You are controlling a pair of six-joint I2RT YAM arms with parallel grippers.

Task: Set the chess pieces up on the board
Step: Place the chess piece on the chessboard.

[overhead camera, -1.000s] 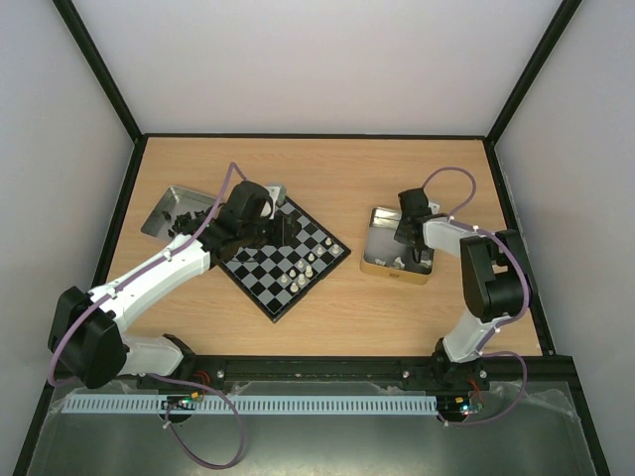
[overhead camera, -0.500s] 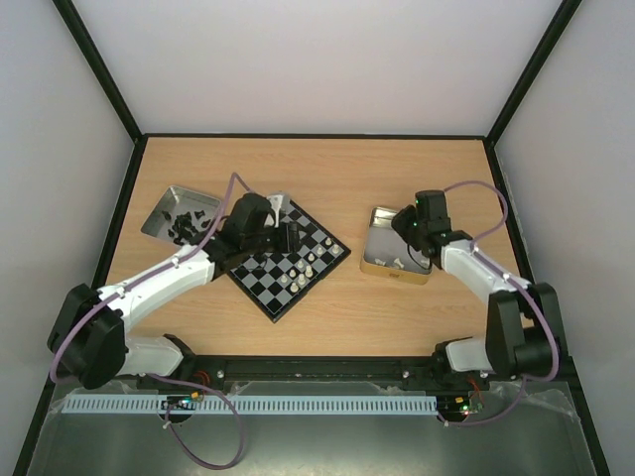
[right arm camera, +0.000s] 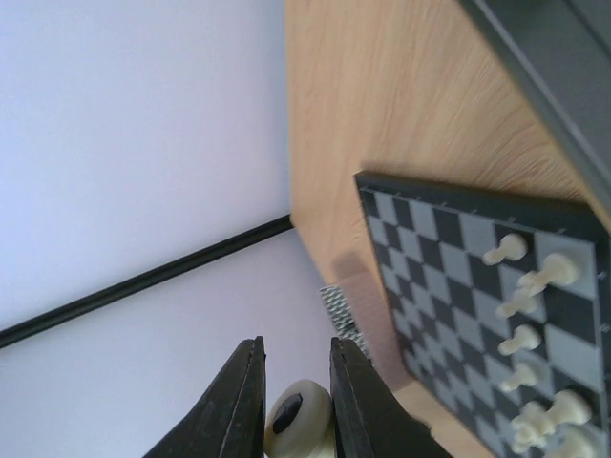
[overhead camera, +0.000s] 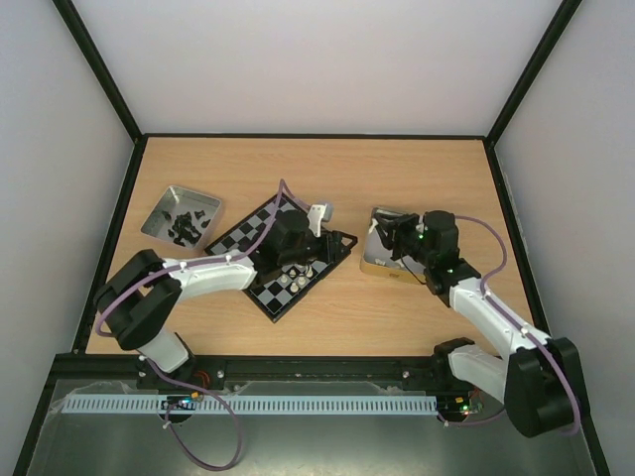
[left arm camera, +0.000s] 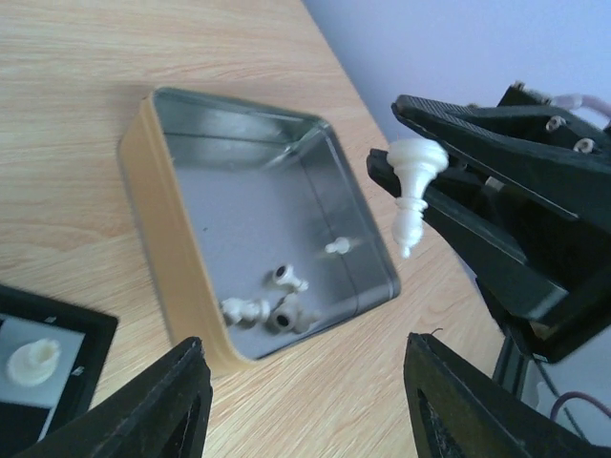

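The board (overhead camera: 260, 283) lies left of centre with several white chess pieces (overhead camera: 301, 273) on its near right squares. My right gripper (overhead camera: 385, 234) is shut on a white piece (left arm camera: 413, 187) and holds it in the air over the gold-rimmed tin (left arm camera: 172, 277). In the right wrist view the piece's round base (right arm camera: 300, 416) sits between the fingers, with the board (right arm camera: 449, 267) beyond. My left gripper (overhead camera: 339, 239) is open and empty at the board's right corner, facing the tin; its point in the left wrist view (left arm camera: 305, 410) lies between widely parted fingers.
Several white pieces (left arm camera: 272, 307) lie in the tin (overhead camera: 397, 270). A grey metal tray (overhead camera: 164, 230) at the far left holds black pieces (overhead camera: 187, 226). Bare wood lies between the board and the tin. Black frame rails border the table.
My left arm has swung right across the board to its right corner. My right gripper has lifted from the tin with a white piece and turned toward the left gripper.
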